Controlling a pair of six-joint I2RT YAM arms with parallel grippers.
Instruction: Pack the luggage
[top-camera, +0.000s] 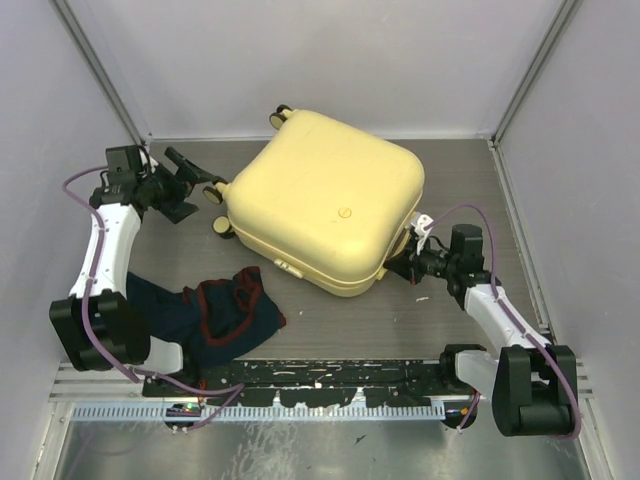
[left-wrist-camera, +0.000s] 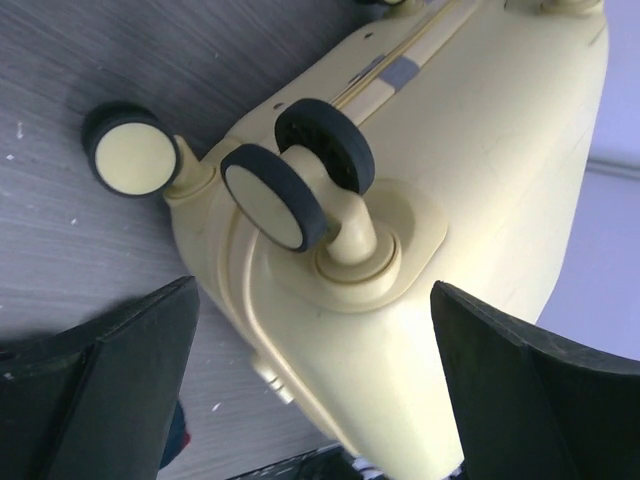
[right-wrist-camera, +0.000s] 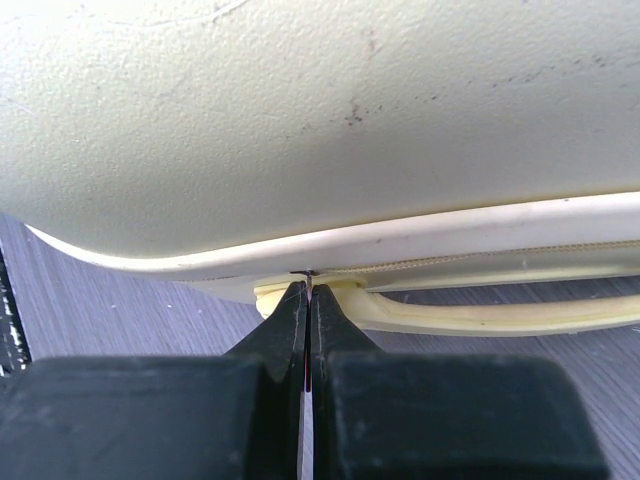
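Observation:
The pale yellow luggage (top-camera: 325, 200) lies flat and closed in the middle of the table. My left gripper (top-camera: 200, 188) is open at its left end. In the left wrist view (left-wrist-camera: 315, 300) the fingers stand apart on either side of a corner with black-rimmed wheels (left-wrist-camera: 290, 185), not touching it. My right gripper (top-camera: 405, 262) is at the luggage's right front edge. In the right wrist view (right-wrist-camera: 309, 287) it is shut on a thin metal zipper pull (right-wrist-camera: 310, 275) at the seam, beside the yellow handle (right-wrist-camera: 500, 315).
A dark navy garment with red trim (top-camera: 215, 312) lies crumpled on the table in front of the luggage, near the left arm's base. Grey walls close in the table at the back and both sides. A black rail (top-camera: 320, 378) runs along the near edge.

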